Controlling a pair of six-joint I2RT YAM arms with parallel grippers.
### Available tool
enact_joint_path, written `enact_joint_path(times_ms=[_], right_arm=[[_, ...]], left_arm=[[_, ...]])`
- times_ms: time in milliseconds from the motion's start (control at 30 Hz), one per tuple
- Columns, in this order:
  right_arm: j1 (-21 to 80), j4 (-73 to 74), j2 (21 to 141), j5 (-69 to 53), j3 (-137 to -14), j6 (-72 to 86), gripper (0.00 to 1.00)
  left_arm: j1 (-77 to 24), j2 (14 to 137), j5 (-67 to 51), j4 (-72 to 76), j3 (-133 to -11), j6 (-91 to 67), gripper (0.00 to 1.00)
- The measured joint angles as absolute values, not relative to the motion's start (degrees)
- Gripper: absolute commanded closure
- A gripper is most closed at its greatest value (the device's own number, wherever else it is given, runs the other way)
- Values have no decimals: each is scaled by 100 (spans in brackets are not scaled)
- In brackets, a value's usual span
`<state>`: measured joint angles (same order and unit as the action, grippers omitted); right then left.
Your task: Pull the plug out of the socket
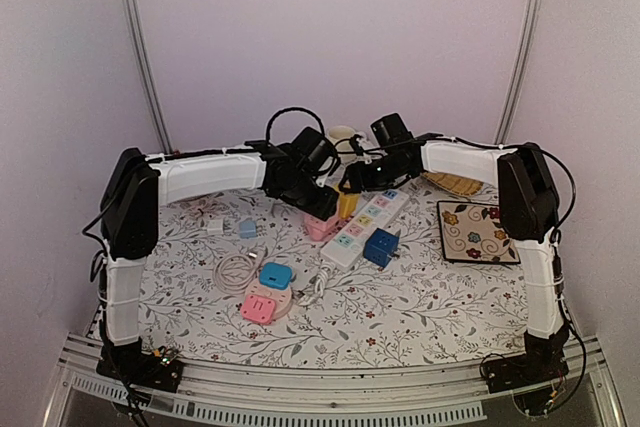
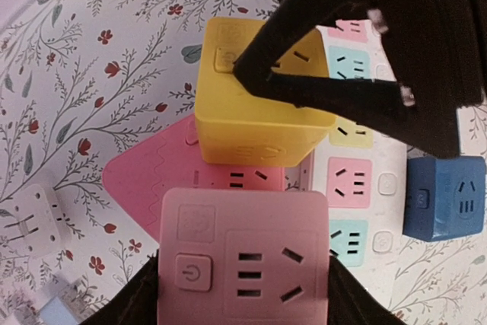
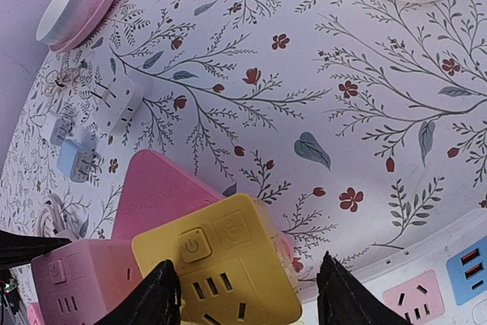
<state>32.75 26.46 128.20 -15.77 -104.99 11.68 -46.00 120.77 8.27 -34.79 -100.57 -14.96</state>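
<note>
Two arms meet over the middle of the table in the top view. The left gripper point(image 1: 322, 213) is at a pink cube point(image 1: 320, 226) and the right gripper point(image 1: 353, 187) at a yellow cube point(image 1: 347, 206) just behind it. Both cubes sit just beside a white power strip point(image 1: 368, 221), which has a blue cube point(image 1: 381, 246) on its other side. In the left wrist view, that arm's fingers point(image 2: 133, 304) press on both sides of the pink cube and grasp it. Behind it the yellow cube stands on a pink triangular base point(image 2: 141, 180), with a black finger of the right gripper across its top. In the right wrist view the yellow cube lies between the fingers point(image 3: 148, 304). One finger is against it and the other shows a sliver of gap, so I cannot tell whether that grip is clenched. I judge the grasp made and the pull not yet begun, as both cubes look seated. I cannot tell which is the plug. The next move calls for a firm squeeze and a straight pull along the pins while the other arm braces.
</note>
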Motion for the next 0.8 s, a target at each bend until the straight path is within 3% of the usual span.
enact_joint_path(times_ms=[433,800], right_arm=[[3297,2788,12766,-1535,-10492,1044,36],[3301,2812,12761,-1490,-10492,1050,36]], left_arm=[[-5266,12272,2300,-3417,-10092,-637,98],[-4812,12261,1308,-3426,-10088,-1144,98]])
